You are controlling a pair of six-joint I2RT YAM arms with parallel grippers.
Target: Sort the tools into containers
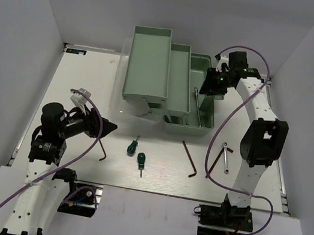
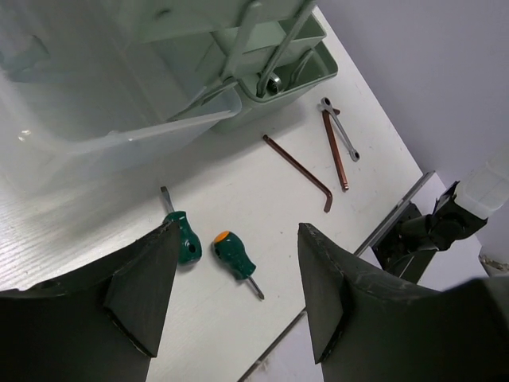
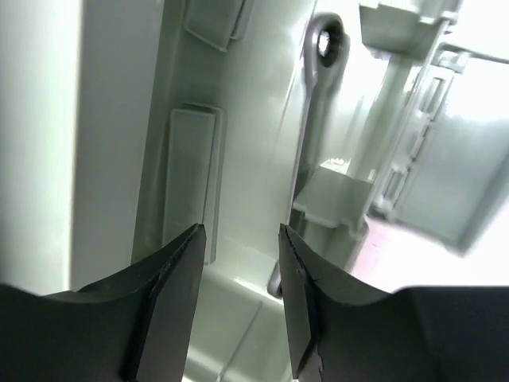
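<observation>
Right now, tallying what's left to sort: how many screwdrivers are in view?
2, both on the table before the toolbox: the left screwdriver and the right screwdriver, close together. Others may hide inside it.

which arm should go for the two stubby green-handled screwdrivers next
Left. The open left gripper hovers close to the two stubby green-handled screwdrivers, while the right gripper is farther away, over the pale mint-green plastic toolbox.
</observation>
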